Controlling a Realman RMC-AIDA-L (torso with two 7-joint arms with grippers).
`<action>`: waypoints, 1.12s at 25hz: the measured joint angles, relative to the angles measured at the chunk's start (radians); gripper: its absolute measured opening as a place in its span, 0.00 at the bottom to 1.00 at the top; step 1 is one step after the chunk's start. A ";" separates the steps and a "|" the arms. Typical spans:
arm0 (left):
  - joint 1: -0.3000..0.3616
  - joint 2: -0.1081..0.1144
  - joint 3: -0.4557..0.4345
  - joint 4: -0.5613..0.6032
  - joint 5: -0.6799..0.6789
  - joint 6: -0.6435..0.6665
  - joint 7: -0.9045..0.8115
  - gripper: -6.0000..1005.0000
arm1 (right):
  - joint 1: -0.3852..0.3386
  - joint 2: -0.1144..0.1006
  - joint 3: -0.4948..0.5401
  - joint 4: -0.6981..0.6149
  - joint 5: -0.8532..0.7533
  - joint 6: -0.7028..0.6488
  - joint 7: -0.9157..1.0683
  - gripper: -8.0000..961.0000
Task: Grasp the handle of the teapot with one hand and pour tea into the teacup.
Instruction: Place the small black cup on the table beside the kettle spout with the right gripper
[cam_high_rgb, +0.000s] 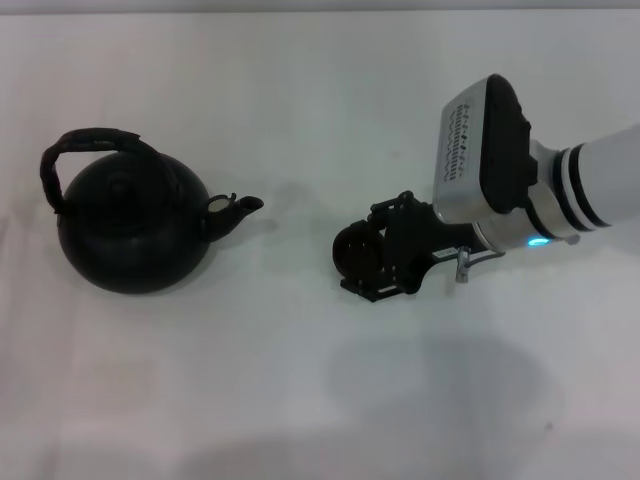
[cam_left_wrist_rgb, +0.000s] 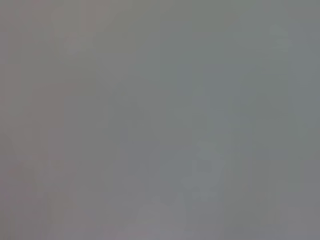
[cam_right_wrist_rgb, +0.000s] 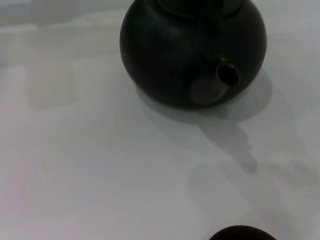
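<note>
white table (cam_high_rgb: 300, 400): teacup (cam_high_rgb: 356, 250) inside right tool (cam_high_rgb: 372, 262) (teapot (cam_high_rgb: 130, 225) apart).

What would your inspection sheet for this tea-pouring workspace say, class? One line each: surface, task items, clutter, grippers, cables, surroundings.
Surface: plain white table.
Task items: round matte-black teapot upright on the robot's left, arched wrapped handle untouched, spout towards the small dark round teacup.
Clutter: nothing seen.
Grippers: right gripper at the teacup, fingers around it; left gripper not in view.
Cables: nothing seen.
Surroundings: nothing seen beyond the table.
</note>
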 joint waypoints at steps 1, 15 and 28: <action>0.000 0.000 0.000 0.000 0.002 0.000 0.000 0.83 | 0.002 0.000 -0.004 0.003 0.001 -0.001 0.000 0.75; 0.001 0.000 0.000 0.000 0.013 0.011 -0.002 0.83 | 0.001 -0.001 -0.011 0.008 0.006 0.003 0.000 0.82; 0.002 0.000 0.000 -0.001 0.013 0.008 -0.002 0.83 | -0.003 -0.008 0.050 -0.006 0.061 0.017 -0.032 0.90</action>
